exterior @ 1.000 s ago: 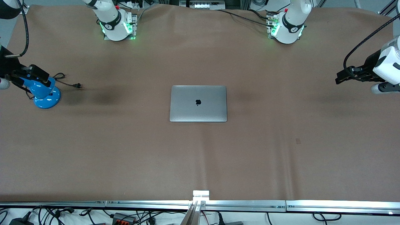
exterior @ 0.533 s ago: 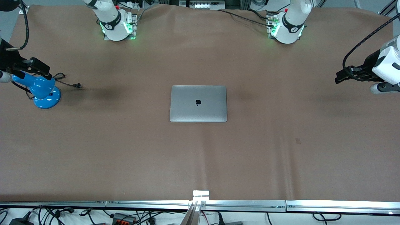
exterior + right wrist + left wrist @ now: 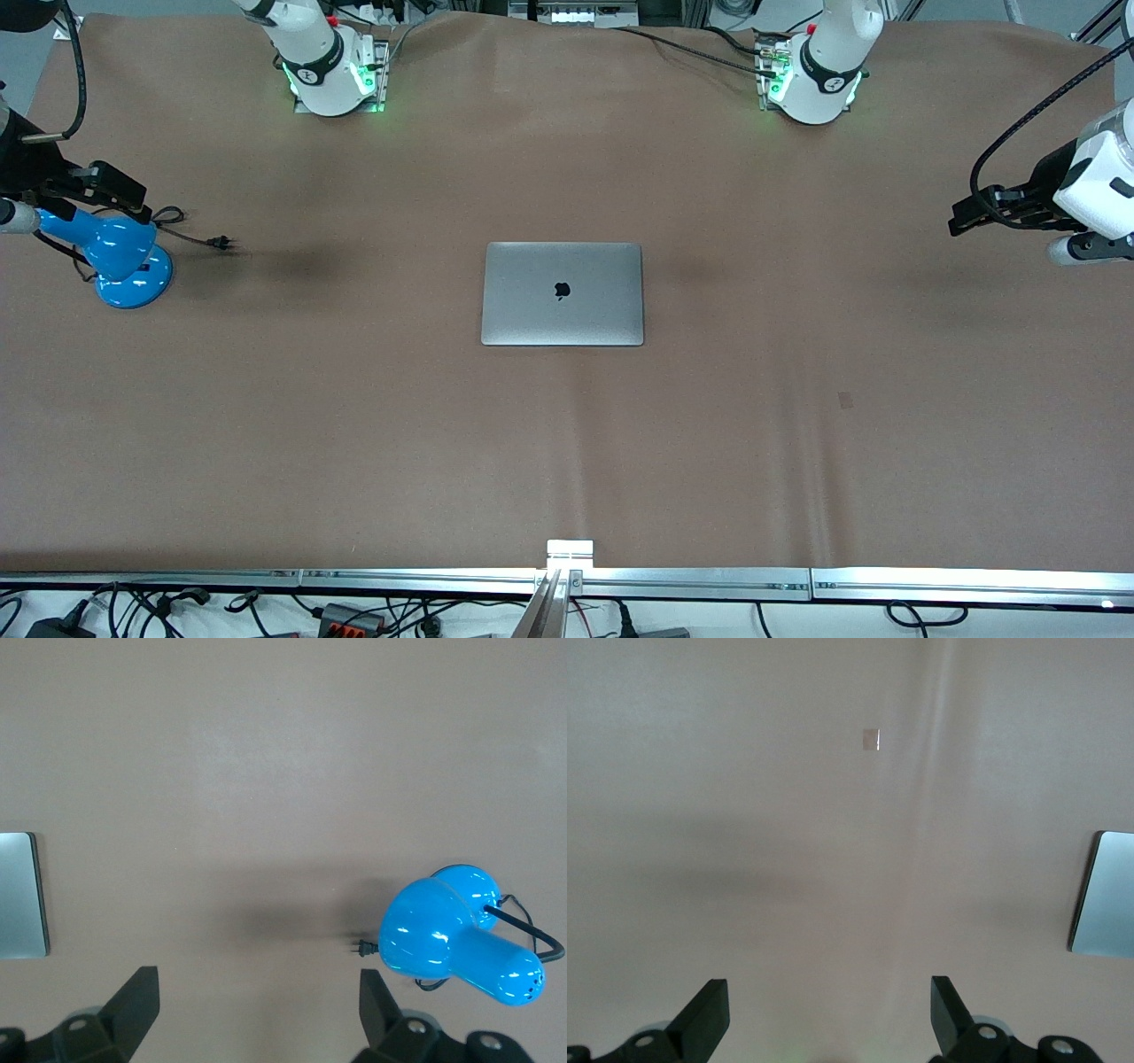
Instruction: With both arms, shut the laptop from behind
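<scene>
A: Front view: the laptop (image 3: 563, 293) is seen lying shut in the middle of the table (image 3: 354, 425).

B: The left gripper (image 3: 961, 217) and the right gripper (image 3: 133, 197) are held wide apart, empty, each over its own table end.

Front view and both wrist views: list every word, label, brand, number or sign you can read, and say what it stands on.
No readable words or numbers anywhere.
Black apple logo, a sign without letters: on the closed lid of the laptop.
Round marks on the arms' base bands: too small to read.

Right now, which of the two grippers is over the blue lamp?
The right gripper, over the blue lamp. The left gripper hangs over bare table at its own end.
</scene>
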